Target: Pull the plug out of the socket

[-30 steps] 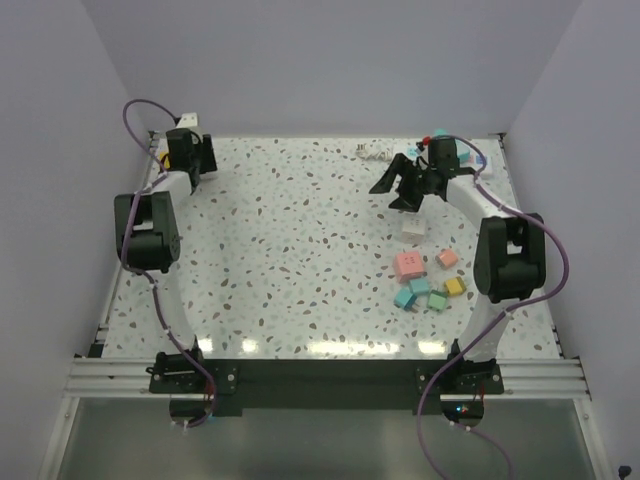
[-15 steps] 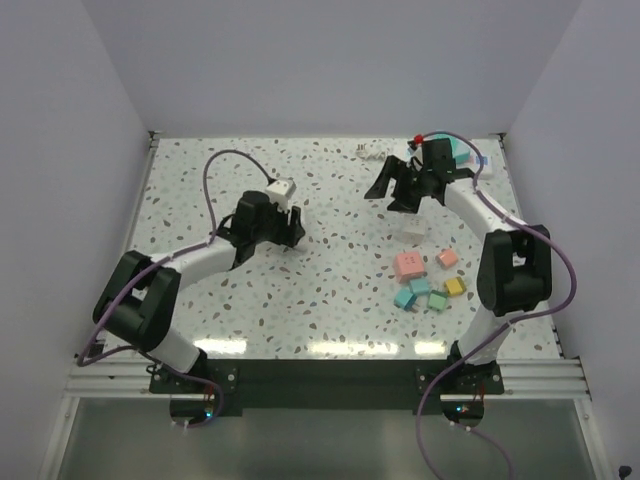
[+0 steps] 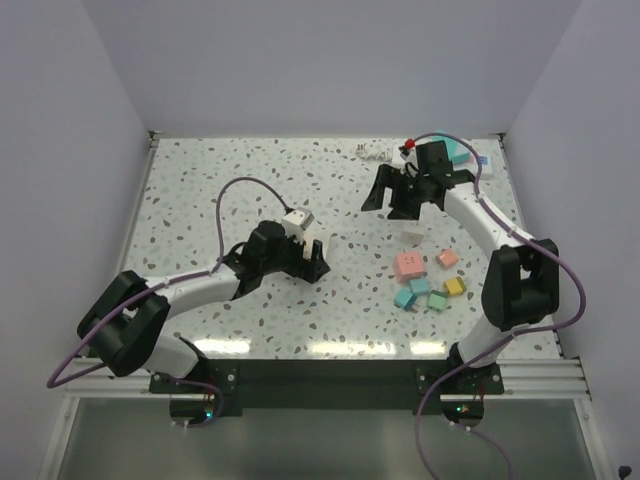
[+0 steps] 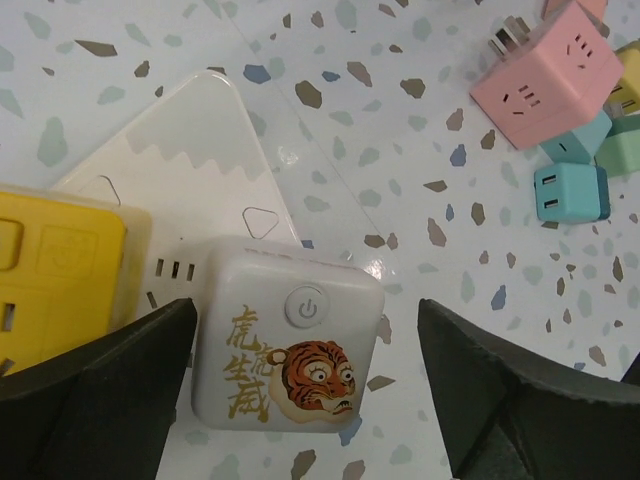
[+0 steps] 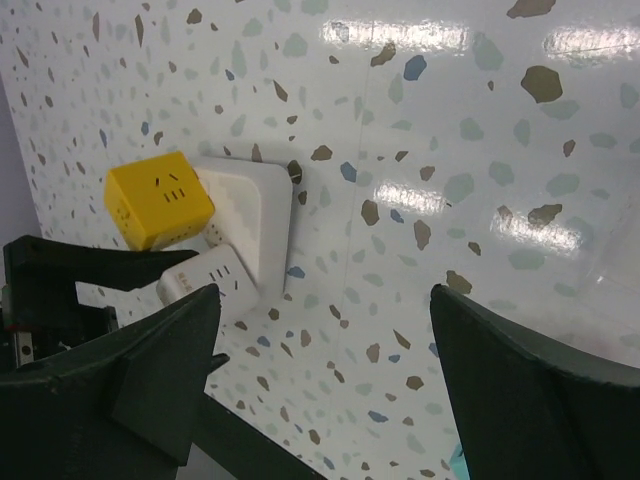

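Left gripper [image 4: 307, 330] has its 2 jaws spread wide around a white tiger-printed cube [image 4: 290, 345]. The cube sits beside a yellow cube [image 4: 55, 270] on a white triangular piece [image 4: 200, 170], details only the wrist views show. Farther back, the right gripper [image 5: 325, 320] gapes over bare table [image 5: 480, 150]. The socket [image 3: 482, 160] is the white triangular piece under the two cubes. Since 0.5 second ago the left arm has swung nearer and rightward.

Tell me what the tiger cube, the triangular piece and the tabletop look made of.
Tiger cube: likely moulded plastic, white, satin, with rounded edges and a printed tiger.
Triangular piece: likely white plastic, smooth, softly sheened.
Tabletop: glossy speckled surface, terrazzo-patterned; lamp reflections show in the right wrist view; stone or laminate, cannot tell.
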Controlling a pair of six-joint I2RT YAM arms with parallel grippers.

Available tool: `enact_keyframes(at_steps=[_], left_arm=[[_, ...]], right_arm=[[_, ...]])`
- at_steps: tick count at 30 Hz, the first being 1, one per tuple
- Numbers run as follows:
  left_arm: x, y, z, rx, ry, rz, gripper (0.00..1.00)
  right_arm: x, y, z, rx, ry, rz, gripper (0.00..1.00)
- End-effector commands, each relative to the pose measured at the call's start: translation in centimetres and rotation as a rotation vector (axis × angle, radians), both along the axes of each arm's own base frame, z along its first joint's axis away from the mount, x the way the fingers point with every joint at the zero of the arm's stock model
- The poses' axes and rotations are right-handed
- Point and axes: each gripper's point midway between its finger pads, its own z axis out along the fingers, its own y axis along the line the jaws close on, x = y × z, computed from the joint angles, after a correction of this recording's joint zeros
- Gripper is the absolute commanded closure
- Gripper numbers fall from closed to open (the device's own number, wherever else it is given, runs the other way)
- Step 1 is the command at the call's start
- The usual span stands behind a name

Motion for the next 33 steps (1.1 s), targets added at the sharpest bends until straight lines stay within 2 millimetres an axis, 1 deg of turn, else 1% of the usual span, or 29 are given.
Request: enact_keyframes(at_steps=[1,4,5,7,8,10,11,12,13,14,16,17,18,19,21,22,23,24,25,27,28,29,31,32,33], left_arm=[[0.3,-0.1,1.7,-0.054,-0.024,0.026,0.0],[0.4,-0.1,2.3,-0.05,-0.034,0.032,0.0],[0.6,-0.2,3.9,-0.067,-0.055,0.035,0.0],[1.2,0.2,6.4,-0.088,-0.096,0.074,0.0],[1.3,0.5,9.4,-0.128,-0.152,0.091,0.0],[1.7,1.1,12.6,-0.163,-0.217,0.133,0.0],[1.7,1.5,15.3,-0.199,-0.265,0.148,0.0],[1.8,1.9,16.8,-0.214,-0.291,0.17,0.0],[1.6,2.1,17.4,-0.212,-0.293,0.169,0.0],[1.8,2.8,19.9,-0.235,-0.338,0.204,0.0],[2.2,4.1,21.2,-0.242,-0.349,0.285,0.0],[2.4,5.2,21.4,-0.231,-0.329,0.324,0.0],[2.3,5.5,21.5,-0.252,-0.301,0.328,0.0],[3.1,7.0,21.2,-0.249,-0.287,0.353,0.0],[3.6,8.2,19.9,-0.266,-0.222,0.361,0.0],[4.1,9.8,18.8,-0.254,-0.178,0.396,0.0],[4.2,10.7,17.5,-0.243,-0.149,0.425,0.0],[4.2,11.2,17.0,-0.246,-0.136,0.432,0.0],[4.5,12.3,16.5,-0.241,-0.134,0.467,0.0],[4.7,13.9,15.4,-0.229,-0.117,0.539,0.0],[4.9,15.1,15.0,-0.227,-0.111,0.585,0.0],[4.7,15.9,14.3,-0.226,-0.097,0.616,0.0],[4.7,17.0,13.9,-0.245,-0.08,0.66,0.0],[4.8,17.7,13.5,-0.247,-0.076,0.681,0.0],[4.7,18.0,13.3,-0.247,-0.071,0.691,0.0]], right_arm=[[-0.7,0.0,2.4,-0.036,-0.056,0.037,0.11],[-1.4,0.9,3.1,-0.048,-0.064,0.087,0.1],[-1.6,1.1,3.3,-0.07,-0.081,0.117,0.09],[-2.3,1.7,3.9,-0.106,-0.094,0.159,0.08],[-2.6,2.2,3.9,-0.13,-0.11,0.191,0.07],[-3.1,2.6,3.9,-0.15,-0.112,0.207,0.06],[-3.4,3.2,3.8,-0.161,-0.122,0.229,0.05],[-3.6,3.6,3.9,-0.168,-0.131,0.248,0.05],[-4.2,4.6,4.1,-0.186,-0.151,0.301,0.04],[-4.5,5.2,3.8,-0.211,-0.153,0.33,0.03],[-4.9,6.1,3.8,-0.279,-0.181,0.377,0.02],[-6.1,7.8,3.7,-0.309,-0.21,0.45,0.02],[-6.0,8.0,3.1,-0.365,-0.221,0.459,0.02],[-6.9,9.5,3.3,-0.386,-0.25,0.513,0.02],[-7.3,10.8,3.2,-0.421,-0.281,0.539,0.02],[-7.9,12.2,3.4,-0.436,-0.321,0.57,0.02],[-8.2,12.9,3.4,-0.443,-0.335,0.59,0.02],[-8.4,13.5,3.3,-0.45,-0.344,0.603,0.02],[-8.8,14.6,2.8,-0.469,-0.347,0.626,0.02],[-9.1,15.5,2.0,-0.501,-0.346,0.647,0.02],[-9.3,16.2,1.0,-0.53,-0.336,0.671,0.02],[-9.1,16.3,0.6,-0.562,-0.342,0.665,0.02],[-9.0,16.9,0.0,-0.594,-0.355,0.664,0.02],[-9.0,17.2,-0.9,-0.618,-0.351,0.666,0.02],[-8.5,16.9,-1.2,-0.655,-0.358,0.646,0.02]])
